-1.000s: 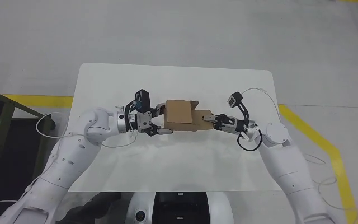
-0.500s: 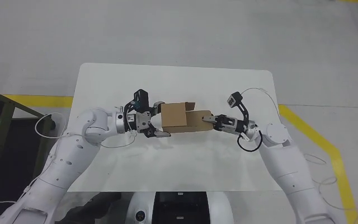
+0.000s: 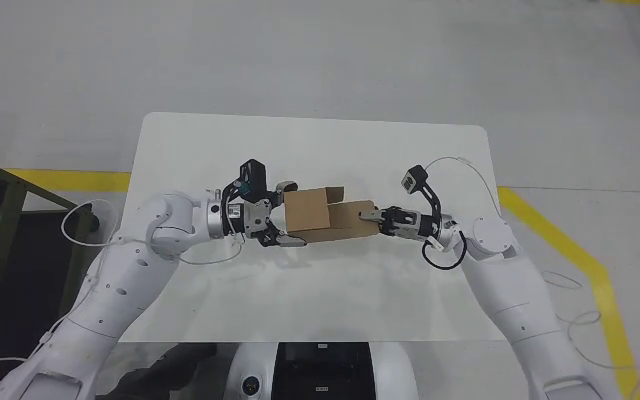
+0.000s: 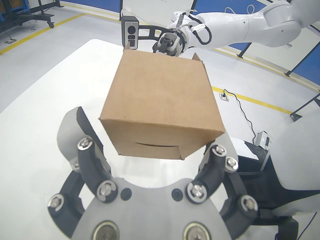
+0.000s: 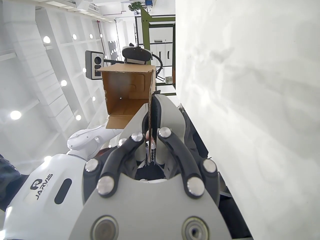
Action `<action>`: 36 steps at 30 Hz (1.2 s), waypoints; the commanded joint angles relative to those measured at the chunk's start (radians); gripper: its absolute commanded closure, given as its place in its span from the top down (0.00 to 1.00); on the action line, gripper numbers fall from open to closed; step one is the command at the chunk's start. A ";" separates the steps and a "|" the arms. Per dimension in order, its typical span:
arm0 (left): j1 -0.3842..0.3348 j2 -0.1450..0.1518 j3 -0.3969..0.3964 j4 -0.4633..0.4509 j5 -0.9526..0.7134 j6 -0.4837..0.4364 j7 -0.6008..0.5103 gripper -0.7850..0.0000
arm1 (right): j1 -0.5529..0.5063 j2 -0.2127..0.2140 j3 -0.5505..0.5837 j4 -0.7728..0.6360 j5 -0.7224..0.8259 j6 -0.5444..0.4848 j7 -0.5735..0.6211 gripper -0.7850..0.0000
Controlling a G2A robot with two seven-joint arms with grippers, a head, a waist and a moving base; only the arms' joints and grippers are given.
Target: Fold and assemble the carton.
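Note:
A brown carton (image 3: pixel 312 211) hangs above the middle of the white table (image 3: pixel 200 150), between my two grippers. My right gripper (image 3: pixel 377 217) is shut on one flap of the carton's open end; in the right wrist view that flap (image 5: pixel 151 111) runs edge-on between the fingers, with the carton's hollow inside (image 5: pixel 127 88) beyond. My left gripper (image 3: pixel 276 216) stands open at the carton's closed end (image 4: pixel 152 146), one finger (image 4: pixel 75 128) on each side and wider apart than the box. Across the carton, the right gripper (image 4: pixel 168 46) shows in the left wrist view.
The table carries nothing besides the carton held over it. Yellow floor lines (image 3: pixel 560 240) run beyond the table's left and right edges. A dark frame (image 3: pixel 20 215) stands off the left edge.
The carton has shifted toward my left gripper and a little toward me, tilting slightly, with its open end showing more. Both grippers kept nearly the same places.

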 commanded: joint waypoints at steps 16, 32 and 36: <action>0.004 0.021 0.023 -0.009 0.004 0.000 0.024 0.85 | 0.009 0.002 -0.009 0.005 0.012 -0.004 -0.004 0.00; -0.014 0.041 0.044 0.014 -0.011 0.000 0.053 0.73 | 0.018 0.002 -0.016 0.012 0.029 -0.020 -0.014 0.53; -0.018 0.042 0.045 0.025 -0.013 0.000 0.063 0.71 | 0.017 0.003 -0.011 0.015 0.043 -0.034 -0.012 0.72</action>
